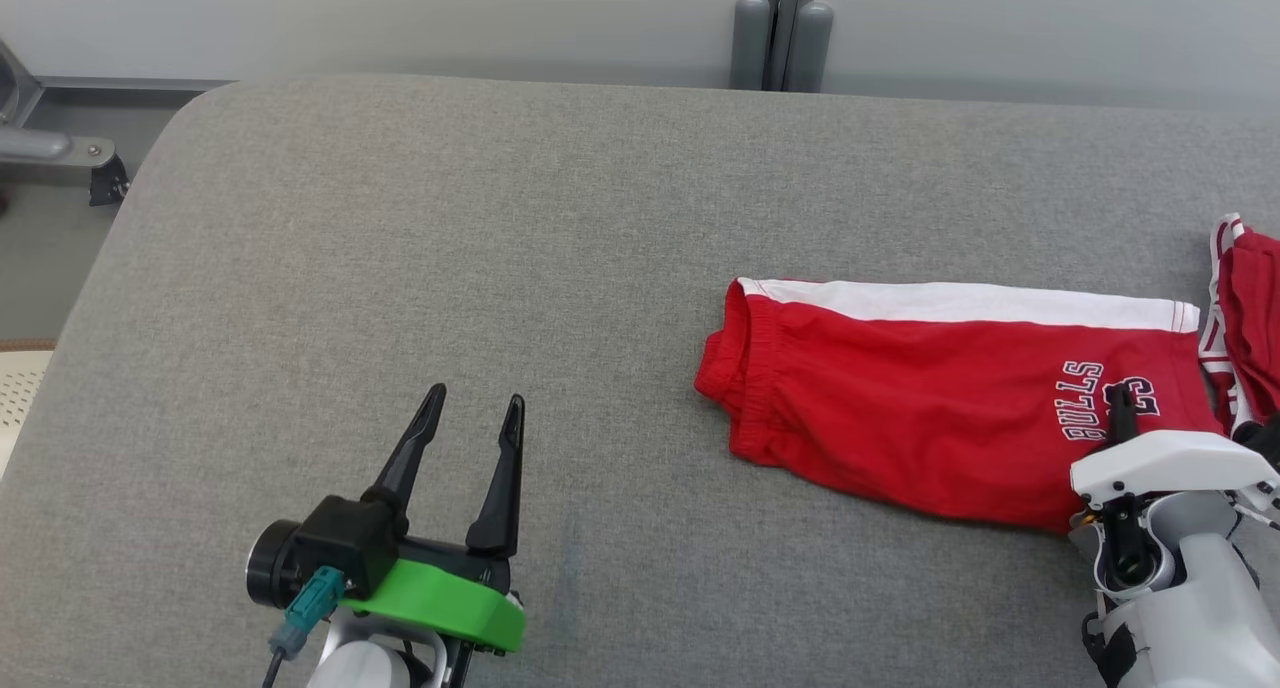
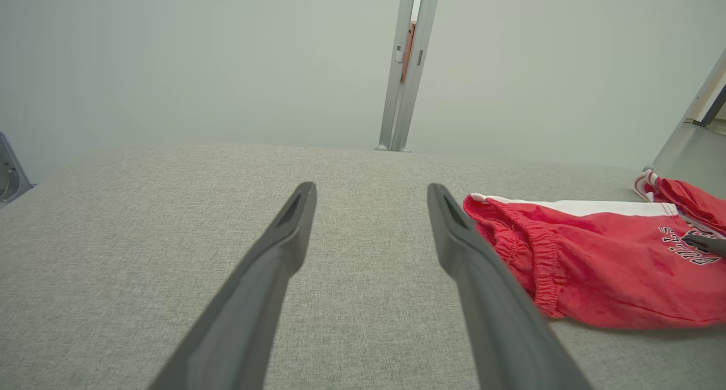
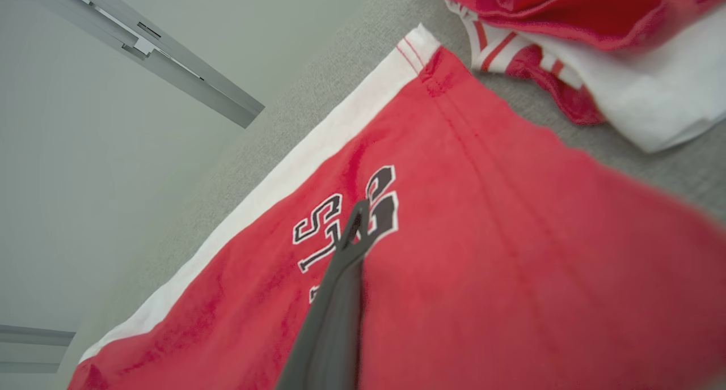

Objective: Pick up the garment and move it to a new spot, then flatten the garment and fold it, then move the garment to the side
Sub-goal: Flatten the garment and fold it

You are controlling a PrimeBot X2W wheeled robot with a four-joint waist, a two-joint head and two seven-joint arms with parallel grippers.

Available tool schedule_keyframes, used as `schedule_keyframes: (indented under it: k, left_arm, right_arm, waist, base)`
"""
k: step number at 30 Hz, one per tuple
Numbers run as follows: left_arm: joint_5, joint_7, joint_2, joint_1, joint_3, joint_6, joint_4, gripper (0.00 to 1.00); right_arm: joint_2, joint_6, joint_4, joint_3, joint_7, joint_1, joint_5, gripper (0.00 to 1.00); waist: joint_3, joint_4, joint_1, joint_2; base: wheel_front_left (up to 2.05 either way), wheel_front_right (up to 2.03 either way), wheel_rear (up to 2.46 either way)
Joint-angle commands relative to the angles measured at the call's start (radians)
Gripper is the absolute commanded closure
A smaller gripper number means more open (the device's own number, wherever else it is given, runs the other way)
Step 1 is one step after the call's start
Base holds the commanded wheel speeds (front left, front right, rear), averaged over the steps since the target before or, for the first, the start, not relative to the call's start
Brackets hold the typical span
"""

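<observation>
shorts [image 1: 900, 418]: were red, with white side band, black-and-white lettering
table [image 1: 400, 218]: was speckled grey
fingers [image 1: 410, 458]: were black
mount [image 1: 440, 603]: was green

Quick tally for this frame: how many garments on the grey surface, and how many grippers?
Garments: 2 (red shorts, crumpled red-and-white garment at the right edge)
Grippers: 2 (left gripper open, right gripper shut over the shorts)
Total: 4

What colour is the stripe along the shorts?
The stripe is white, on red shorts; the head view shows it best.
</observation>
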Motion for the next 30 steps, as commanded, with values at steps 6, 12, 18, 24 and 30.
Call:
schedule_keyframes:
  k: [6,12,18,24,30]
  left_arm:
    - [-0.010,0.000,0.001,0.008,-0.013,-0.005,0.008,0.00]
    - [-0.021,0.000,0.002,0.030,-0.016,-0.007,0.017,0.00]
    - [-0.015,0.000,0.002,0.042,-0.023,-0.007,0.023,0.00]
    - [-0.025,0.000,0.002,0.047,-0.020,-0.008,0.021,0.00]
    - [-0.024,0.000,0.002,0.058,-0.012,-0.007,0.022,0.00]
  right_arm:
    - [-0.003,0.000,0.002,0.056,-0.030,-0.022,-0.020,1.00]
    - [-0.003,0.000,-0.041,0.156,-0.045,-0.024,-0.003,1.00]
    - [-0.003,0.000,-0.116,0.310,-0.037,0.001,0.042,1.00]
    - [-0.003,0.000,-0.158,0.430,-0.023,0.015,0.081,1.00]
    - [-0.004,0.000,-0.159,0.503,-0.026,0.027,0.100,1.00]
  waist:
    - [-0.023,0.015,0.0000,-0.0001]
    - [-0.051,0.049,0.0000,-0.0001]
    - [-0.070,0.085,0.0000,-0.0001]
    - [-0.076,0.127,0.0000,-0.0001]
    - [-0.075,0.154,0.0000,-0.0001]
  base:
    - [0.00,0.00,0.00]
    - [0.00,0.00,0.00]
    - [0.00,0.00,0.00]
    - [0.00,0.00,0.00]
    - [0.00,0.00,0.00]
